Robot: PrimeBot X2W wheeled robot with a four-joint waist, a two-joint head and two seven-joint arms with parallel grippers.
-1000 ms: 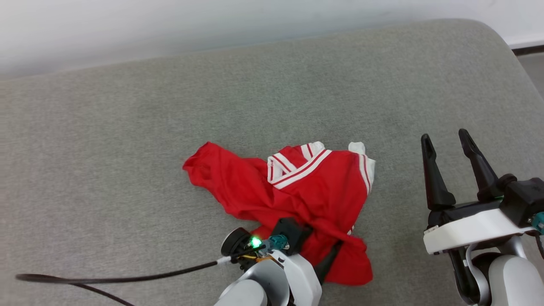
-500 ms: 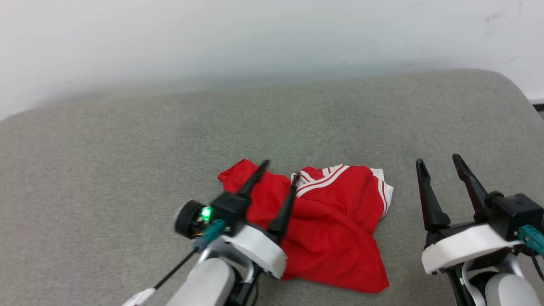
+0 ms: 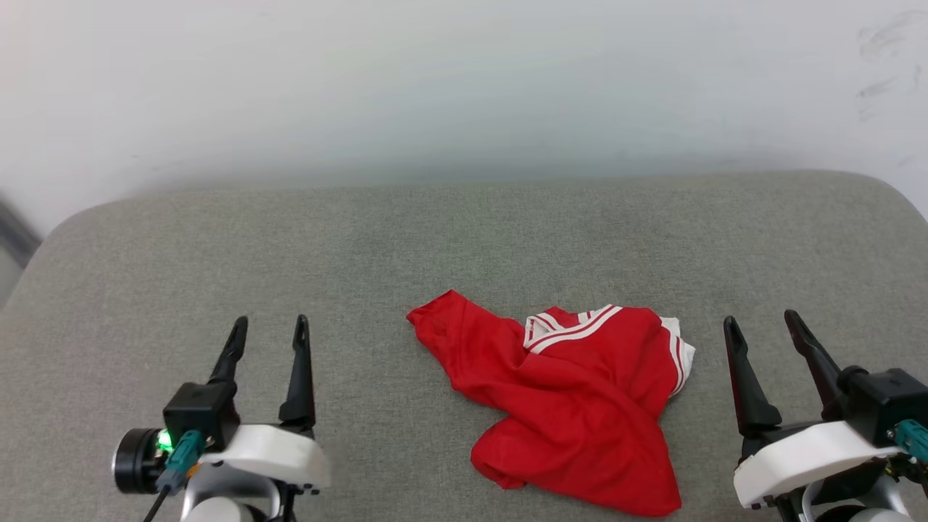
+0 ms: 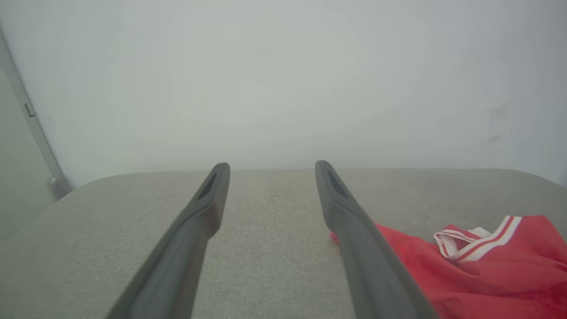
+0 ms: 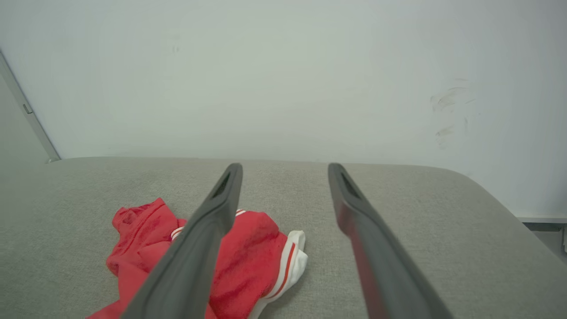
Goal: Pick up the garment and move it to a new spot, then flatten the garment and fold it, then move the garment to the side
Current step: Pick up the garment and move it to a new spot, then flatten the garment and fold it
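The garment (image 3: pixel 580 406) lies crumpled in a loose heap on the grey cushion (image 3: pixel 362 239). Its red body is bunched and folded over itself. The white-striped collar (image 3: pixel 573 328) faces up on the far part of the heap, and a white sleeve (image 3: pixel 685 355) with red trim pokes out at the heap's right edge.

The left gripper (image 3: pixel 271 319) is well apart from the garment, off to its left, level with its far half. Its wrist is raised well above the cushion. The two long dark fingers point away from the robot, spread wide over bare cushion. In the left wrist view the garment's red tip shows just past the right-hand finger, which hides part of it.

The right gripper (image 3: pixel 759 317) is near the garment's right edge, close to the sleeve but not touching it. Its fingers also point away from the robot, leaning a little to the left, and are spread wide. In the right wrist view the garment lies low and left, partly behind the left-hand finger
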